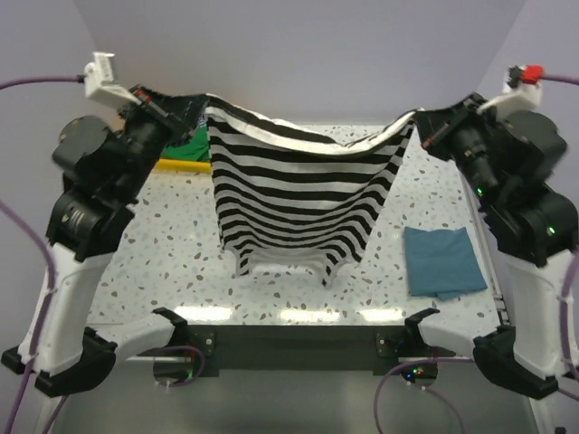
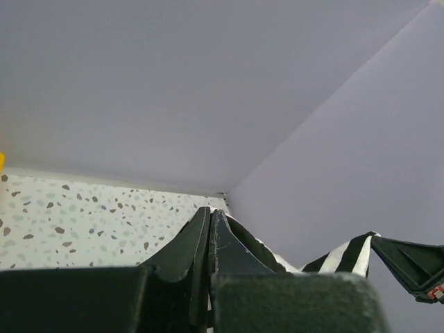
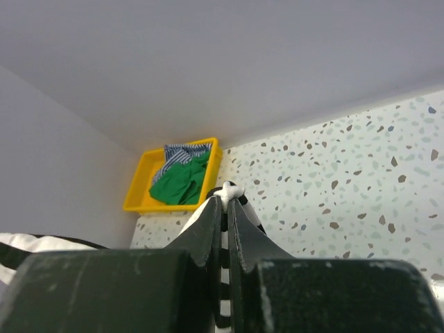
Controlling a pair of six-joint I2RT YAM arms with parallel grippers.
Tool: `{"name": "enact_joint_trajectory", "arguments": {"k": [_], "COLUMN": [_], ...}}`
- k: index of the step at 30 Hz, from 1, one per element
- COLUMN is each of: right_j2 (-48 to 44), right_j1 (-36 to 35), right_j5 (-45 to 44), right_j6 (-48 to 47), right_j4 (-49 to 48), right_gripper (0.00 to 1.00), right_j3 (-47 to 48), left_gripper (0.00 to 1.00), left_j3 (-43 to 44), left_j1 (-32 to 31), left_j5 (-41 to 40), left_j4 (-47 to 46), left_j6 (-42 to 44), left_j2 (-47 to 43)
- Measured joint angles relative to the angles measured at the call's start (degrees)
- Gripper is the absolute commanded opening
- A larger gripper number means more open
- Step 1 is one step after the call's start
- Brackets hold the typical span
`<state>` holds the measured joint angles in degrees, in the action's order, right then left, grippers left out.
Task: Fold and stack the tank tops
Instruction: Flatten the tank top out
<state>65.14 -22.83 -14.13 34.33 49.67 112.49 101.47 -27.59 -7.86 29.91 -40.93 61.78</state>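
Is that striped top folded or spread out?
Spread out: the striped tank top hangs full-width between the left gripper and right gripper, both shut on it.
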Motion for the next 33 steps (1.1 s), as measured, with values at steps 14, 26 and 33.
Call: {"name": "enact_joint_trajectory", "arguments": {"k": [14,26,33], "right_j2": [44.7,10.1,3.7], "right_j1": [7.2,8.8,9.0], "right_j5": [8.3,7.4,8.4], "right_j6": [-4.0,-3.8,0.3], "right_j4": [-7.2,-20.1,-22.0], "right_gripper": [0.00,0.00,0.00], "right_j3": [29.4,-14.6,-51.5], "left_gripper": [0.00,0.00,0.00], "left_j3": [36.2,-5.9,-43.5], "left_j1": [18.7,24.3,21.9], "left_j5": [25.5,36.0,37.2], "left_j4": [-14.1,-32.2,-37.8], "left_j6": [-3.8,-6.6,-7.5], "left_j2": [51.9,25.3,15.0]}}
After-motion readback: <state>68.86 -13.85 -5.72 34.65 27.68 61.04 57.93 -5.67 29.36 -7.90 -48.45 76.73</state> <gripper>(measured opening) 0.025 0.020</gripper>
